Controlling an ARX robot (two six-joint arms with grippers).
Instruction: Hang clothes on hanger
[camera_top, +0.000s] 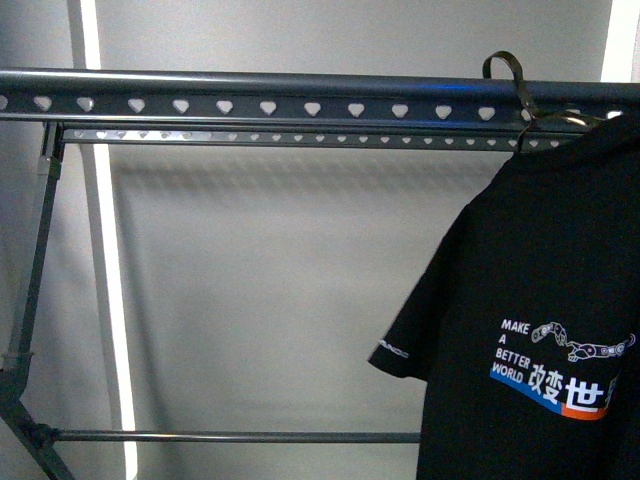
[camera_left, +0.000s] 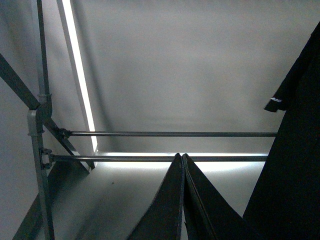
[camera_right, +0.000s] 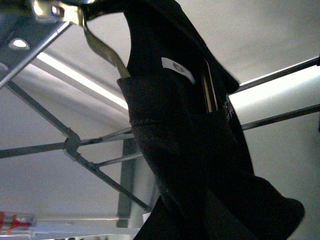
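Note:
The black T-shirt, printed "MAKE A BETTER WORLD", hangs at the right on a coat hanger whose hook sits over the rack's top bar, which has a row of heart-shaped holes. Neither gripper shows in the front view. My left gripper is shut and empty, low in front of the rack's lower rods, to the left of the shirt. My right gripper is shut on the T-shirt; the dark cloth hides its jaws. The hook and the top bar show above it.
The rack's slanted left leg and a lower cross rod stand before a grey wall. A bright vertical light strip runs down the wall. The top bar is bare left of the hook.

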